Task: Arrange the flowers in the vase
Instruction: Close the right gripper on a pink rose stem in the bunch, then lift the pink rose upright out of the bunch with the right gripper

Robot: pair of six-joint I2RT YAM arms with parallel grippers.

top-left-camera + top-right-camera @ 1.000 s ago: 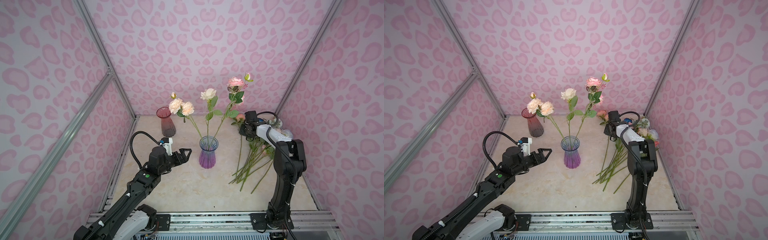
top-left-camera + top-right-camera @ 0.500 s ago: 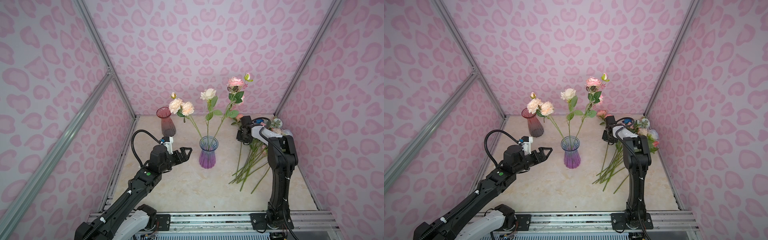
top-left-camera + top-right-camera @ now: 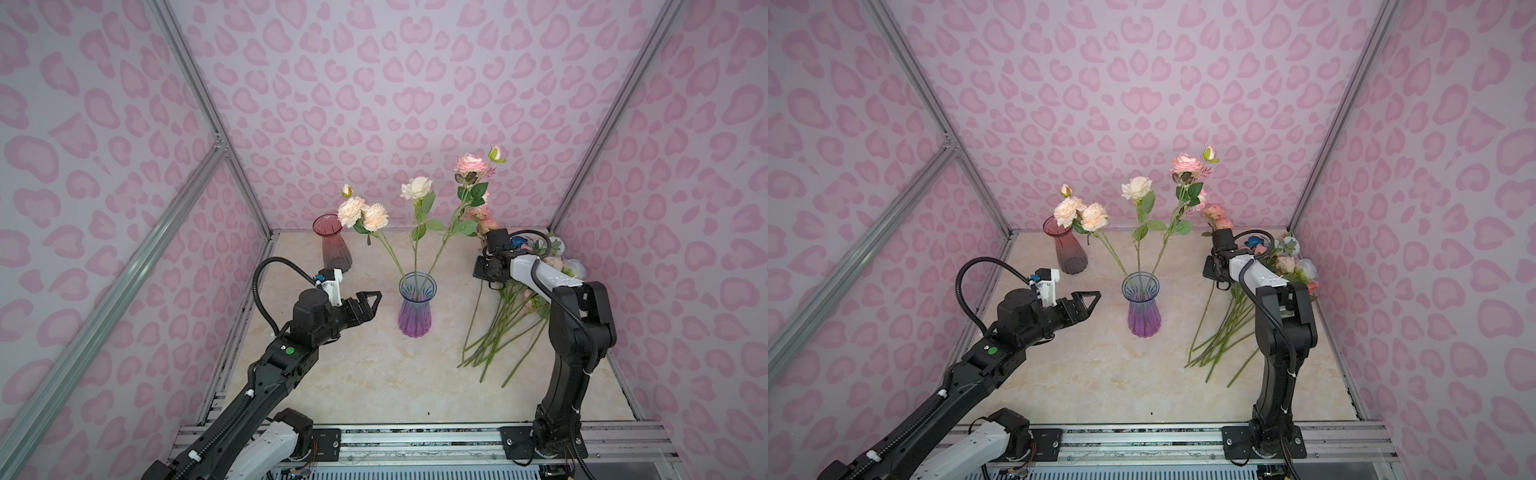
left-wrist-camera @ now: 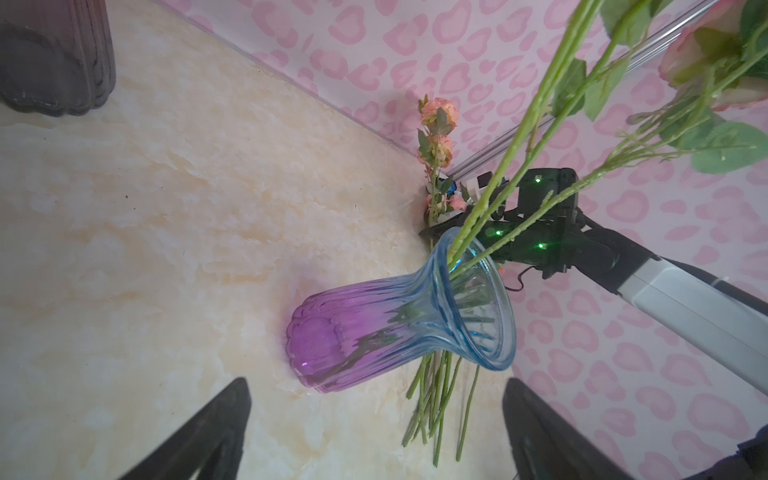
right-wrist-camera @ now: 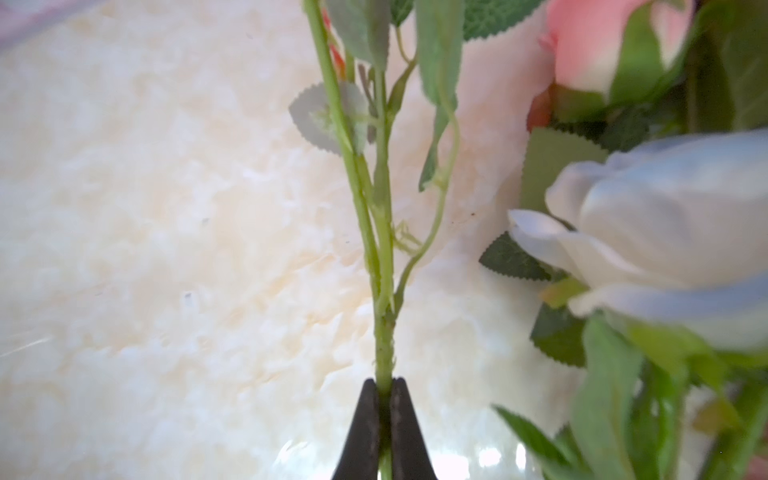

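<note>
The purple-and-blue glass vase (image 3: pixel 414 307) (image 3: pixel 1144 309) (image 4: pixel 399 328) stands mid-table with three flowers in it: a peach pair (image 3: pixel 362 214), a cream rose (image 3: pixel 415 189) and a pink rose (image 3: pixel 471 164). More flowers (image 3: pixel 505 328) (image 3: pixel 1223 332) lie in a pile at the right, heads toward the back corner. My right gripper (image 5: pixel 384 384) (image 3: pixel 482 272) is shut on the green stem (image 5: pixel 384 332) of a peach-pink flower (image 4: pixel 436 137) at the pile's left edge. My left gripper (image 3: pixel 368 301) (image 4: pixel 374 382) hovers open and empty left of the vase.
A dark red glass vase (image 3: pixel 334 245) (image 3: pixel 1068 245) stands empty at the back left. A pale blue rose (image 5: pixel 665 232) and a pink bud (image 5: pixel 590 41) lie close beside the gripped stem. Pink patterned walls enclose the marble-look table (image 3: pixel 365 374) on three sides.
My right gripper has dropped to the pile's left edge and closed on a flower stem. The left arm has stayed nearly still, open.
</note>
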